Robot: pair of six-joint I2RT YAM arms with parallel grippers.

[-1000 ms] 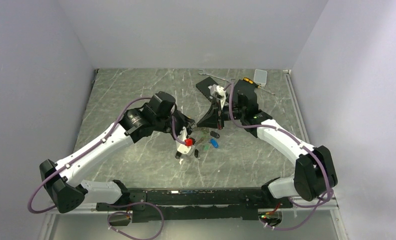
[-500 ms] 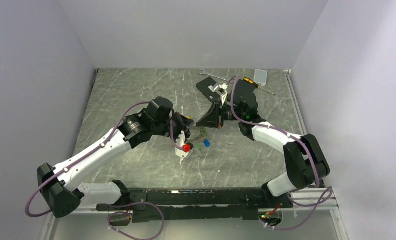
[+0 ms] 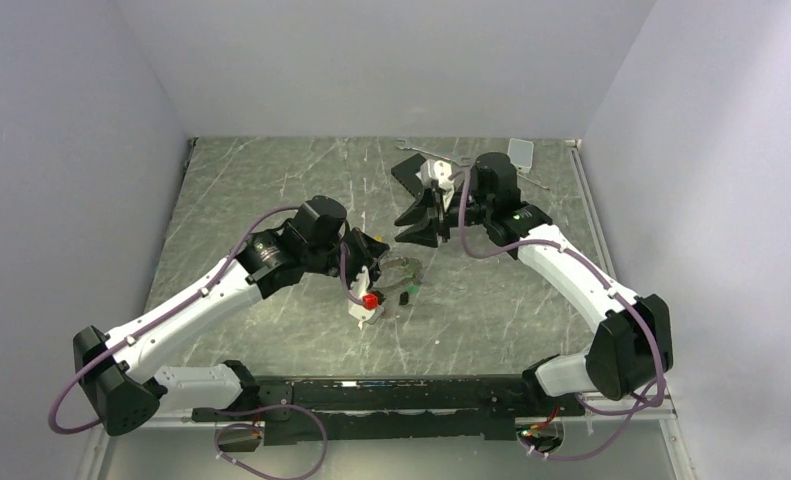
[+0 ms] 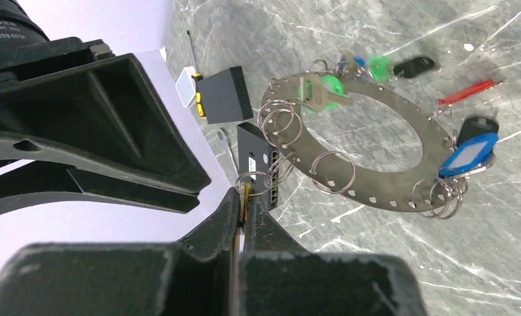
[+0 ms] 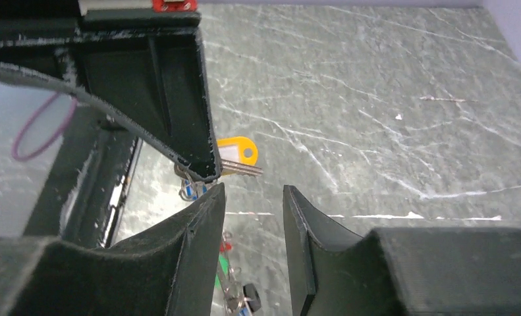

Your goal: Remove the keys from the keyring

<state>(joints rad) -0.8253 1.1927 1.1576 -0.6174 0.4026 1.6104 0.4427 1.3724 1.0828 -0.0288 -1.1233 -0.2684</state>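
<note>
The keyring (image 4: pixel 376 191) is a flat grey perforated hoop carrying several small split rings. Green (image 4: pixel 323 89), blue (image 4: pixel 471 155), black (image 4: pixel 415 66) and red (image 4: pixel 467 92) keys hang from it. My left gripper (image 4: pixel 246 197) is shut on a yellow-orange key (image 5: pixel 234 153), whose split ring (image 4: pixel 254 178) sits at the jaw tips beside the hoop. In the top view the keyring (image 3: pixel 401 268) lies just right of the left gripper (image 3: pixel 379 250). My right gripper (image 5: pixel 253 191) is open with nothing between its fingers, a short way behind the hoop (image 3: pixel 418 225).
A flat black box (image 3: pixel 409 172) lies behind the right gripper. A silver wrench (image 3: pixel 421 150) and a small white case (image 3: pixel 520 152) sit at the back edge. A black block beside a yellow-and-black screwdriver shows in the left wrist view.
The right gripper has opened and drawn back from the keys toward the rear. The keyring with its keys has stayed about where it was, at the left gripper, which stays shut.
</note>
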